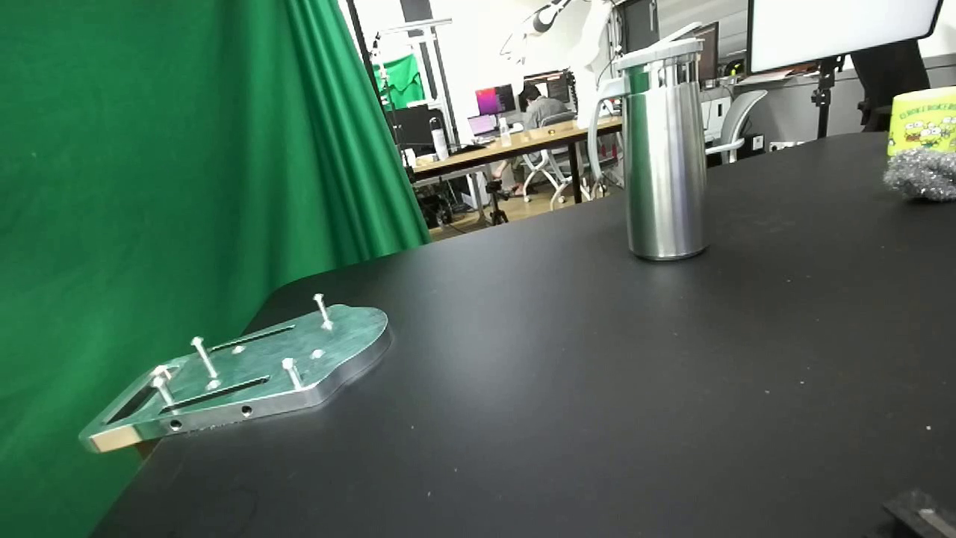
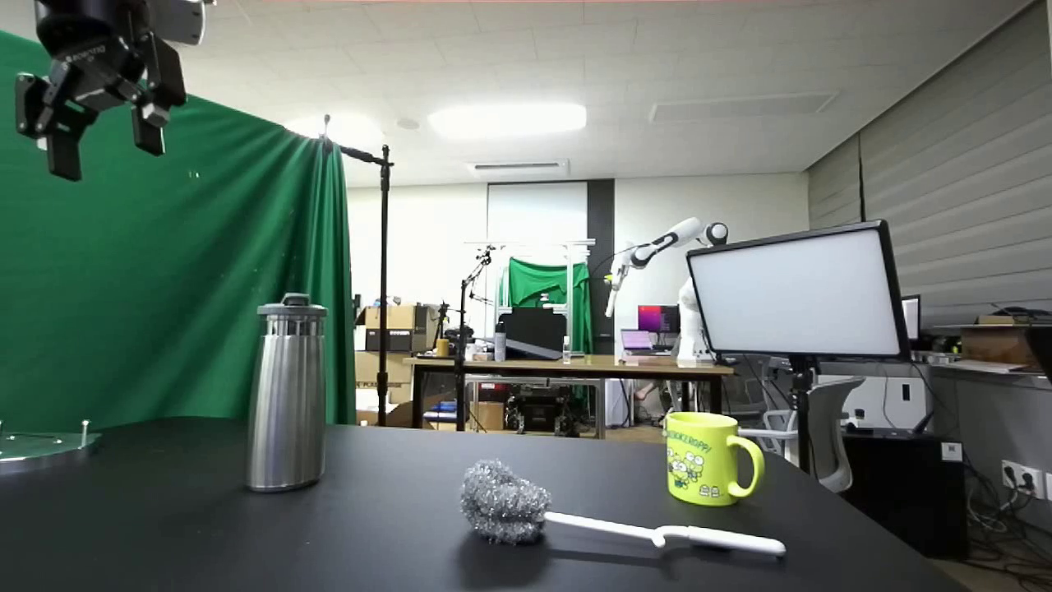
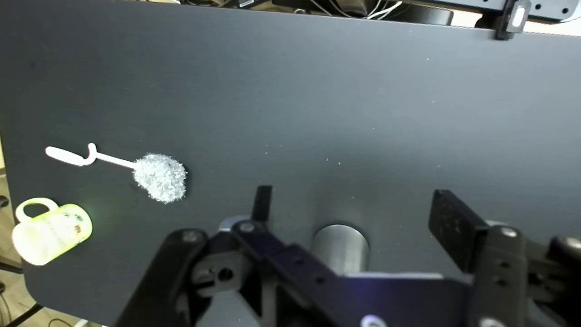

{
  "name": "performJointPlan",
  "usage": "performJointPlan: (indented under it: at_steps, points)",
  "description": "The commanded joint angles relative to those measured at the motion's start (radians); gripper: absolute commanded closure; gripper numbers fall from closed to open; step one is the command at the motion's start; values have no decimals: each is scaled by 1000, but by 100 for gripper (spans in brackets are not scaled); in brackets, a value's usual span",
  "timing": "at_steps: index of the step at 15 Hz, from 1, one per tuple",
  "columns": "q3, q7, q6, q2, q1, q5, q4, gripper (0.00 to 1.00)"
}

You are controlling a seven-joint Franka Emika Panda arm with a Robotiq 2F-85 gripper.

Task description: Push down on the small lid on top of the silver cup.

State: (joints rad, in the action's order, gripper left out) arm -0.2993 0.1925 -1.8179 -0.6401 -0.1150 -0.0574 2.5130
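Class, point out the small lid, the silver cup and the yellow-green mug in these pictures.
Small lid (image 2: 292,311): in an exterior view, on its grey edge.
Silver cup (image 1: 667,161): in an exterior view, midway up its metal wall.
Yellow-green mug (image 2: 701,460): in an exterior view, on its printed side.

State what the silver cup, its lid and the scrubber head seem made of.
Silver cup: brushed metal, likely stainless steel, from its streaked sheen. Small lid: matte grey, perhaps plastic, lacking that sheen. Scrubber head: glittering, probably metal wire, from its tangled strands.

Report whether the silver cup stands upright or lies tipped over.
Upright. In both exterior views the silver cup stands on its base on the black table, with the grey lid at its top.
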Motion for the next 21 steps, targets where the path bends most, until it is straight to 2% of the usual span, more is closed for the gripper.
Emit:
performJointPlan:
  at_steps: [1,7,10,13,16,18,21]
  points:
    - [53,53,-93,-17,-5,38,21,40]
    - [123,74,-361,20,26,168,33,83]
    - [135,76,-507,77,42,210,22,99]
    - [150,73,-593,152,53,234,0,100]
    - [154,74,-624,233,64,223,-29,100]
    - [156,79,-580,292,71,209,-73,100]
    - [155,85,-453,377,89,160,-188,100]
